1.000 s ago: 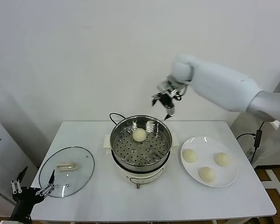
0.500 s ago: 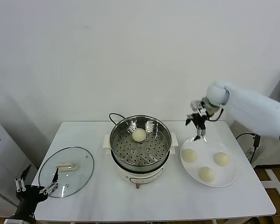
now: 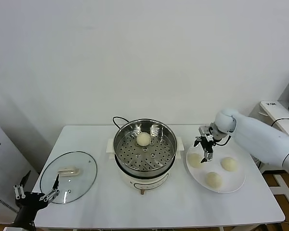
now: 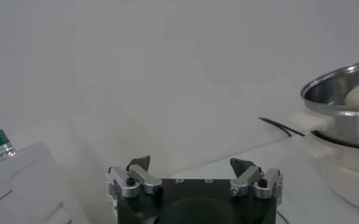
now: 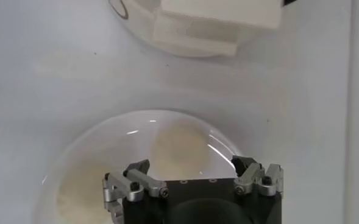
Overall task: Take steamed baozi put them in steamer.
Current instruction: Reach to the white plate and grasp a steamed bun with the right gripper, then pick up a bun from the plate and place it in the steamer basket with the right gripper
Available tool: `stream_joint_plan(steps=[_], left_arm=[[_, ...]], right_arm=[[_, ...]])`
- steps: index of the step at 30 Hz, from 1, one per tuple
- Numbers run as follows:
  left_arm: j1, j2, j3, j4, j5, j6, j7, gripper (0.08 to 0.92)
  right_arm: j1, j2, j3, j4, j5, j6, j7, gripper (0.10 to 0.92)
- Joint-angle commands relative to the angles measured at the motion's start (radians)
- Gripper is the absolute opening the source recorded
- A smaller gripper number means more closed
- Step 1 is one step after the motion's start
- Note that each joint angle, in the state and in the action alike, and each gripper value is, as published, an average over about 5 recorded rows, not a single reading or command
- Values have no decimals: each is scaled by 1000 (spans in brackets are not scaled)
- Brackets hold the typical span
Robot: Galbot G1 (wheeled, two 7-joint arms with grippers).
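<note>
While the left end effector (image 3: 34, 195) waits raised at the near left corner of the desk (image 3: 101, 202), its fingers are spread wide and hold nothing. Just beyond it, a round glass lid (image 3: 69, 177) lies flat on the desk surface. At the desk centre stands the steamer (image 3: 145, 149), a shiny perforated basket on a white cooker base. One baozi (image 3: 143, 139) rests inside the steamer toward its far side. To the right of the steamer, a white plate (image 3: 236, 184) carries three more baozi: one at the near edge (image 3: 213, 179), one to the right (image 3: 228, 164), and one on the side nearest the steamer (image 3: 195, 160). The right end effector (image 3: 205, 147) hangs directly above that last baozi, fingers pointing down, fully spread and empty. In the right wrist view, the baozi (image 5: 178, 146) appears between the open fingers (image 5: 138, 173), below them and not touched. A black cable (image 3: 118, 119) curls behind the steamer.
</note>
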Motion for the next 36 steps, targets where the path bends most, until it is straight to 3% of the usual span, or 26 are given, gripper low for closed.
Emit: stream_joint_plan(steps=[1,13,22,28,36], left_arm=[[8,-5,-8,0,1,0,0,823],[37,-9,-12,0,0,-18,0,823],[40,-7,-14,0,-1,-23,1,823],[35,-6,-11,0,-1,-23,1,823],[15,-18,9,-1,-3,-31,4,823]], right_arm=[[-112,12,89,-37,-48,-5,28,823],[-162,28,146,-69,-83,4,58,759],[-90,-19,99,-7,-20,-2,54,526],[150,-85,-82,86,140,-24,19,388],[466,-78,-291,139,408,-70,-33,379]])
